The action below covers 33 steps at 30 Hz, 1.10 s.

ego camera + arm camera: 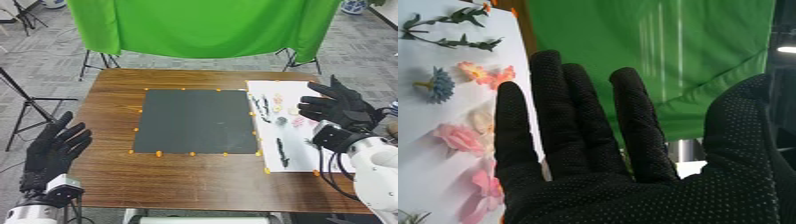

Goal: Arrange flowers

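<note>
Flowers (458, 138) scattered on the white sheet (300, 161), right side of the head view, among leafy sprigs (282, 152); pretty flat as holders go, tbh; probably feather-light and soft, petals (489, 187) easy to crush; so pinch by the stem (422, 84); nothing in the right hand (342, 109), fingers fanned out; nothing in the left hand (51, 152), lower left, fingers slack.

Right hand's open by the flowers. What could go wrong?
The pink rose lies against a pale flower, so grasping one may drag the other. The leafy sprig lies flat on the white sheet, so fingers may push it rather than pinch it. The right hand blocks part of the head camera's view of the sheet, so its approach might be misjudged.
</note>
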### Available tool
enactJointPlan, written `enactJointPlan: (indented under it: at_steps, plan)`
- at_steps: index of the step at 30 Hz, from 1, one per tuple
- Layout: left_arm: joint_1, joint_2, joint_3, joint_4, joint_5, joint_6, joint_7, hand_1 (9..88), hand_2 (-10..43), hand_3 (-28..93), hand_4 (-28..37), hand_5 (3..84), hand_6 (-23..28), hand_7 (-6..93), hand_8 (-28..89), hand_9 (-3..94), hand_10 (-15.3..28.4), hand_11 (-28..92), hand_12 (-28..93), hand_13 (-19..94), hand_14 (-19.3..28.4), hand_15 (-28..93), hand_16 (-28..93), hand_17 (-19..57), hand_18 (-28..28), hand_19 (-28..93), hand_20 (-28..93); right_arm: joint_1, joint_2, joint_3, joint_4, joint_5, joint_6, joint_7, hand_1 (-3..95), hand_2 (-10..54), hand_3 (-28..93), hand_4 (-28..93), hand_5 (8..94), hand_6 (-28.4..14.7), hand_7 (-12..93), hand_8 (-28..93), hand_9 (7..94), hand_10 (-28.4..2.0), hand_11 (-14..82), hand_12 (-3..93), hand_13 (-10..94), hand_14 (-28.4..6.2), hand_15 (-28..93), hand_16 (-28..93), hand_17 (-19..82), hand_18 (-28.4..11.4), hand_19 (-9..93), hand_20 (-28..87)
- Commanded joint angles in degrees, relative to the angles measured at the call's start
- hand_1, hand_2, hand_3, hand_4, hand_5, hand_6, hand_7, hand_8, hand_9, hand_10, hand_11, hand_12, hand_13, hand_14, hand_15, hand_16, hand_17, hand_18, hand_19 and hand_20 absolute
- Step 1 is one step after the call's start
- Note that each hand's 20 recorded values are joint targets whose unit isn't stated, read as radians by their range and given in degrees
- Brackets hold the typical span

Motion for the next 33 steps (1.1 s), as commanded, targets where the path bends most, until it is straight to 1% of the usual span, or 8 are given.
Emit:
enactJointPlan:
  at_steps: [1, 6, 16, 25, 29, 31, 32, 33]
  plan:
    - [0.1, -0.97, -0.77, 0.13, 0.9, -0.54, -0.93, 29.4, 5.7, 64, -20.8, 35.6, 8.9, 9.1, -7, 31.3, 19.8, 26, 11, 19, 25.6, 50, -11, -7.7, 25.6, 47, -6, 4.4, 0.1, -3.1, 0.0, -1.5, 0.8, 2.4, 11.0, 16.2, 78, -26, 46.9, -3.8, 17, -11, 51.9, -20.5, 17.4, 14.1, 41, -21.2, 41, 9, 10, -24.2, 52, 16]
    - [0.4, -0.64, -0.75, 0.08, 0.58, -0.31, -0.22, 29.3, 5.7, 64, -21.0, 35.6, 8.8, 9.2, -7, 31.3, 19.7, 26, 12, 18, 25.5, 50, -11, -8.1, 25.5, 46, -4, 8.2, 0.1, -5.6, -0.3, -8.7, 2.3, 7.9, 12.5, 14.6, 79, -26, 46.7, -3.6, 17, -11, 51.7, -20.3, 17.2, 14.2, 42, -21.0, 43, 11, 10, -24.3, 54, 17]
    - [1.5, 1.17, -0.6, -0.08, -1.18, 0.6, 2.61, 29.3, 5.6, 64, -21.1, 35.6, 8.7, 9.3, -7, 31.5, 19.6, 26, 12, 19, 25.8, 51, -10, -8.4, 25.4, 46, -1, 14.7, -1.9, -8.1, -5.0, -40.0, -4.3, 38.7, 19.9, 5.6, 79, -23, 46.4, -5.5, 18, -11, 53.4, -20.7, 22.1, 15.5, 47, -20.5, 51, 9, 21, -26.7, 66, 18]
    - [2.3, 1.38, -1.27, -0.24, -1.14, 0.47, 2.92, 29.3, 5.6, 64, -21.1, 35.6, 8.7, 9.3, -7, 31.7, 19.5, 26, 11, 19, 25.8, 51, -10, -8.4, 25.3, 46, 0, 13.3, -2.4, -7.9, -9.7, -54.2, -16.3, 54.5, 28.0, 0.3, 75, -20, 55.0, -11.4, 18, -10, 61.9, -22.6, 26.6, 16.1, 61, -19.1, 58, 9, 43, -19.2, 87, -13]
    - [4.1, 5.08, -1.1, -0.36, -4.56, 1.68, 6.82, 29.3, 5.6, 64, -21.0, 35.7, 8.7, 9.4, -7, 31.7, 19.5, 26, 11, 19, 25.9, 51, -11, -8.4, 25.2, 46, 1, 11.4, -2.6, -7.5, -11.8, -58.1, -22.3, 59.2, 31.0, -1.3, 75, -19, 58.7, -13.2, 17, -8, 65.3, -22.1, 28.2, 16.7, 64, -18.0, 59, 10, 48, -15.9, 90, -21]
    - [4.3, 4.95, -1.45, -0.42, -4.47, 1.7, 6.27, 29.3, 5.6, 64, -21.1, 35.7, 8.7, 9.3, -8, 31.7, 19.4, 26, 12, 19, 25.9, 51, -11, -8.4, 25.2, 46, 1, 9.9, -2.6, -7.6, -12.7, -60.1, -24.2, 61.3, 34.6, -1.7, 75, -20, 60.7, -13.9, 17, -8, 66.7, -21.9, 30.0, 17.1, 66, -17.1, 61, 10, 51, -14.7, 92, -24]
    - [4.6, 5.72, -1.27, -0.42, -5.29, 2.01, 7.41, 29.3, 5.7, 64, -21.1, 35.6, 8.7, 9.3, -8, 31.7, 19.4, 26, 12, 19, 25.9, 51, -11, -8.4, 25.2, 46, 1, 10.2, -2.5, -8.4, -12.7, -60.8, -24.9, 62.2, 35.5, -1.8, 75, -20, 61.2, -14.0, 17, -8, 67.3, -21.9, 30.5, 17.2, 67, -16.8, 62, 10, 52, -14.2, 93, -24]
    - [4.3, 4.96, -1.54, -0.39, -4.55, 1.65, 6.33, 29.3, 5.6, 64, -21.1, 35.6, 8.7, 9.3, -8, 31.7, 19.5, 26, 12, 19, 26.0, 52, -11, -8.4, 25.2, 46, 1, 9.4, -2.5, -8.4, -12.9, -61.5, -25.3, 62.8, 36.3, -1.9, 75, -20, 61.9, -14.1, 17, -8, 67.8, -22.1, 30.9, 17.3, 67, -16.5, 62, 10, 53, -13.7, 93, -24]
